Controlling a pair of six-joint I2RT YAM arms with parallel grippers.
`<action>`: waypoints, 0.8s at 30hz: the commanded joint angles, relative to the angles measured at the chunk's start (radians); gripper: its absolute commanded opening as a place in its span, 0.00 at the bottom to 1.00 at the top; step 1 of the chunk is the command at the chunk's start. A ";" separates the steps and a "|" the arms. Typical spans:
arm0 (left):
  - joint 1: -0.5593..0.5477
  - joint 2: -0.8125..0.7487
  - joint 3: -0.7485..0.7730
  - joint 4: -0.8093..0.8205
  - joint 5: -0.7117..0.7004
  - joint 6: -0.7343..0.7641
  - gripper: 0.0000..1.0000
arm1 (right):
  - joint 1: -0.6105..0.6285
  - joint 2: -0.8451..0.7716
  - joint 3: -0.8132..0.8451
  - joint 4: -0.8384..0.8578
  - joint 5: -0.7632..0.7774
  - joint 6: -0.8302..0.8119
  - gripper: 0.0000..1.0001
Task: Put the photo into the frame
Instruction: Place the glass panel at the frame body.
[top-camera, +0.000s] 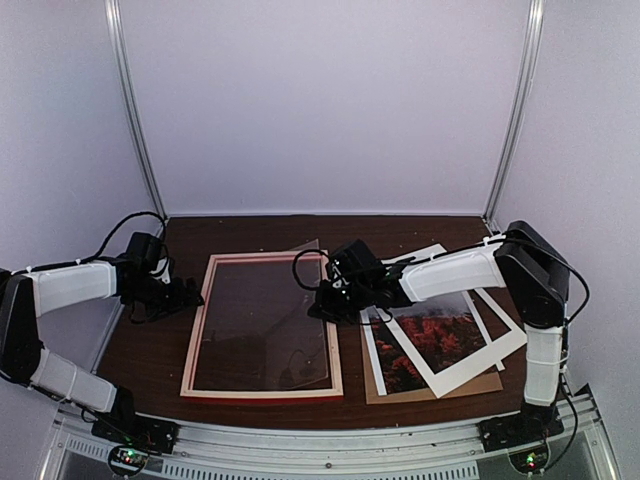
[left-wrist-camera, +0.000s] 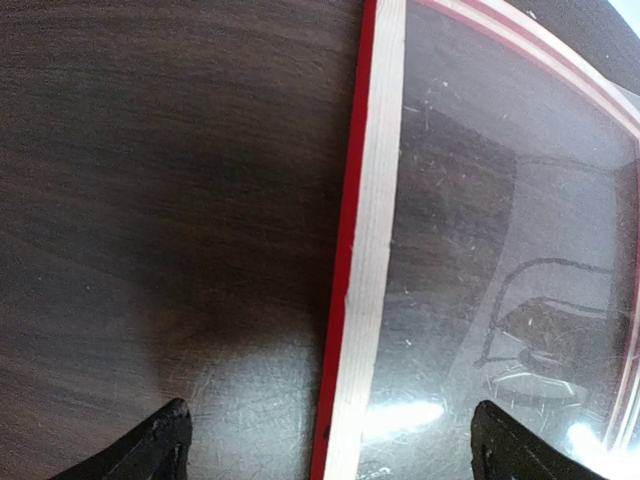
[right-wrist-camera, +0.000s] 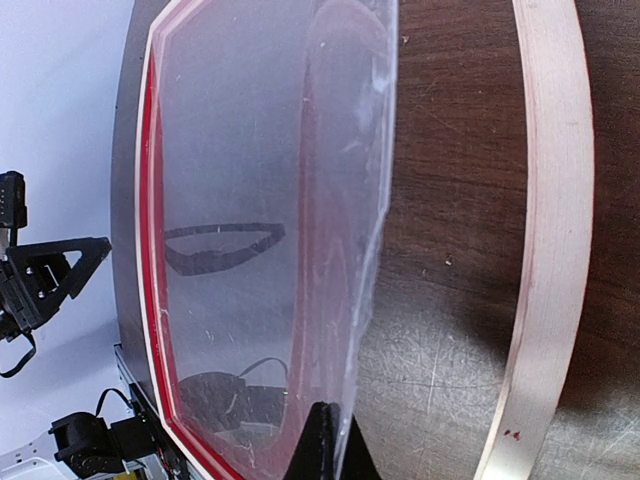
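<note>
So, seen from above: the frame is laid flat on the dark table, a bit left of centre, pale wood side up, with only a thin line of red showing along the outer edge. The left gripper is parked at the frame's 9 o'clock with its jaws spread wide and nothing is held in them. In its wrist view the frame's left rail is seen running between the two fingertips, well below them by the look of it.

The right gripper is at about 3 o'clock of the frame, clamped tight on the edge of a clear sheet. The sheet is held tilted, its gripped side raised off the frame.

The photo is found outside the frame, further out at 3 o'clock, lying skewed on a brown backing board. It is mixed in with other white-edged sheets there, and which layer is which can't really be told.
</note>
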 joint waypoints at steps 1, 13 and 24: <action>-0.006 -0.019 0.026 -0.001 -0.006 0.016 0.98 | 0.002 0.007 0.021 -0.017 0.031 -0.009 0.00; -0.006 -0.015 0.021 0.003 -0.004 0.020 0.98 | 0.016 0.013 0.023 -0.016 0.041 0.013 0.00; -0.006 -0.020 0.004 0.019 0.012 0.016 0.98 | 0.023 0.021 0.033 -0.033 0.055 0.026 0.00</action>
